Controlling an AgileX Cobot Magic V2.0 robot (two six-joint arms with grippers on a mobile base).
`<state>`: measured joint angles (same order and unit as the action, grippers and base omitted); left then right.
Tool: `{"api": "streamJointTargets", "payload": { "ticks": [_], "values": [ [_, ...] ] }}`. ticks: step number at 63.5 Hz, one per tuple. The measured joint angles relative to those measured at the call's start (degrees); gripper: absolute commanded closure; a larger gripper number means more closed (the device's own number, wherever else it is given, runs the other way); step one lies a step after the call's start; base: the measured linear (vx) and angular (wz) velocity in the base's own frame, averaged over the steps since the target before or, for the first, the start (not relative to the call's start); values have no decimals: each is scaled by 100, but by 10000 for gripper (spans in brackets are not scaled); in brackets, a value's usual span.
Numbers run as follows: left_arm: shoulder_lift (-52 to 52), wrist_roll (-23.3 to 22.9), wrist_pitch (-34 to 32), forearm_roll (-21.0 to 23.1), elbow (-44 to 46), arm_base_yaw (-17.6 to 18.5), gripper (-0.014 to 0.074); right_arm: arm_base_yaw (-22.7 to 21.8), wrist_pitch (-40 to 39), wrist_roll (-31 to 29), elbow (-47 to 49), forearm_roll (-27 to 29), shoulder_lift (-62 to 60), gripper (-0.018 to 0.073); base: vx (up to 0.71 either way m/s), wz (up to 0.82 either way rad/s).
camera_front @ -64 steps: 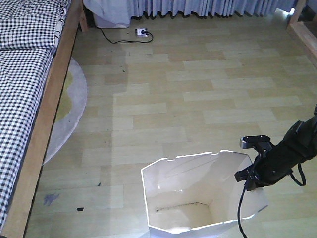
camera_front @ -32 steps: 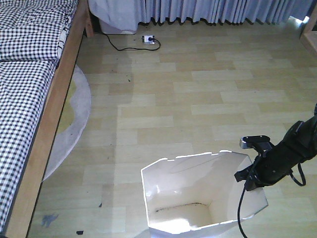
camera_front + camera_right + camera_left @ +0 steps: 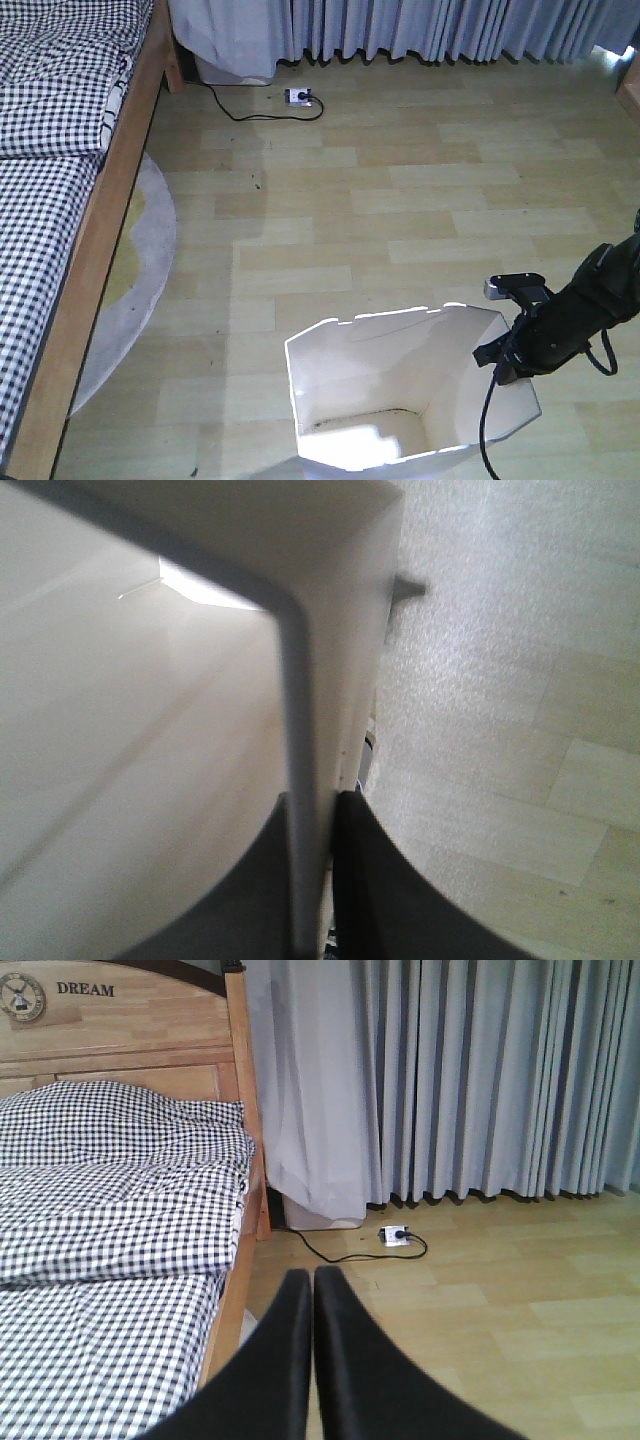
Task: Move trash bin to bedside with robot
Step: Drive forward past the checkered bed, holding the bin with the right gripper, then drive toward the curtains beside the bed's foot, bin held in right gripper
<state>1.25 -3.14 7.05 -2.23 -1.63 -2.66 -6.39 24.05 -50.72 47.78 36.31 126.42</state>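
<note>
Transit across a bedroom floor: the robot's black right gripper (image 3: pixel 505 362) pinches the thin right-hand wall of a cream-white plastic trash bin (image 3: pixel 380 375), rectangular with chamfered corners and tapering downward. The right wrist view shows one finger inside the rim and one outside. The bin looks empty and is at the near edge of the front view, over pale wood-plank flooring (image 3: pixel 400 200). Whether its base touches the planks cannot be told. It is well apart from the light wooden bed frame (image 3: pixel 95 250) with black-and-white small-checked bedding (image 3: pixel 40 90) along the left. A round grey rug (image 3: pixel 150 240) pokes out from under the frame, between bin and bed. The black left gripper (image 3: pixel 312 1282) carries nothing, its fingers pressed together and aimed toward the bed and the grey pleated curtains (image 3: pixel 480 1080).

By the look of it, the haul to the bedside is in hand but far from done, as open floor separates bin from frame. The next move likely calls for the base to roll forward toward the curtains with the pinch held firm, since the thin wall could flex or slip. A set-down just beside the frame would follow, minding the rug's edge.
</note>
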Motion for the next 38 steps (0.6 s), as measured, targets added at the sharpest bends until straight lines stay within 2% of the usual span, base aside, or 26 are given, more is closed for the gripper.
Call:
{"api": "streamJointTargets", "payload": {
  "ticks": [38],
  "values": [
    [0, 0, 0, 0, 0, 0, 603, 0, 0, 0, 0, 0, 0, 566, 27, 0]
  ]
}}
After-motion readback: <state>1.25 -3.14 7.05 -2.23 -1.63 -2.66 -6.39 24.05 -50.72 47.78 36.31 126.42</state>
